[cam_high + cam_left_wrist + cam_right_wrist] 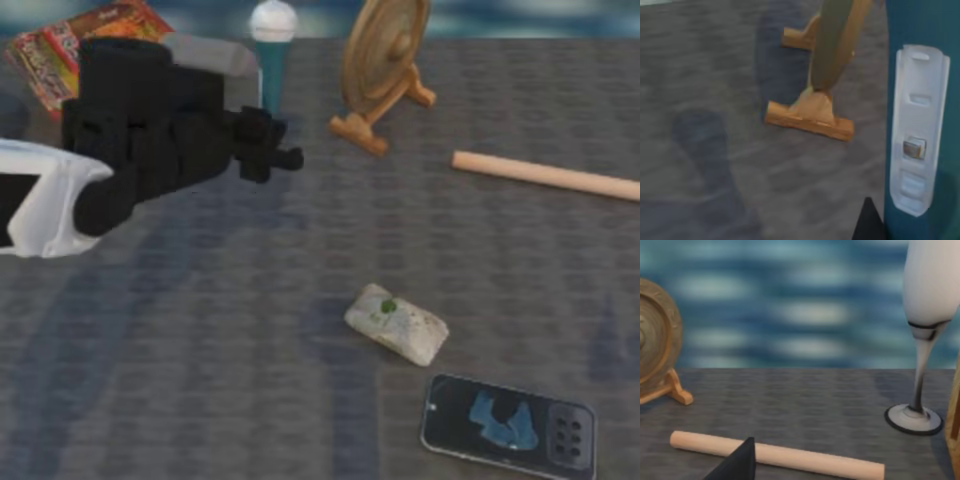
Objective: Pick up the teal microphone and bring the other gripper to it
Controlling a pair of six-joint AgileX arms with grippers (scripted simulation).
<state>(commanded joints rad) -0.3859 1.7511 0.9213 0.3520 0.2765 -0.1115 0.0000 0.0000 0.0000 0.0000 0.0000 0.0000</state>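
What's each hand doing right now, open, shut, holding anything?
Left hand: at the teal microphone near the table's far edge; open or shut cannot be told.
Right hand: outside the top view; only a dark tip shows in its wrist view, state cannot be told.

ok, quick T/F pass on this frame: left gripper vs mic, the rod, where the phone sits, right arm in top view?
1. The left gripper is at the teal microphone. True.
2. The wooden rod lies at the table's left. False: it lies at the right.
3. The phone lies near the table's front right. True.
4. The right arm shows in the top view. False: only the left arm does.
5. The microphone lies flat. False: it looks upright, white head up.
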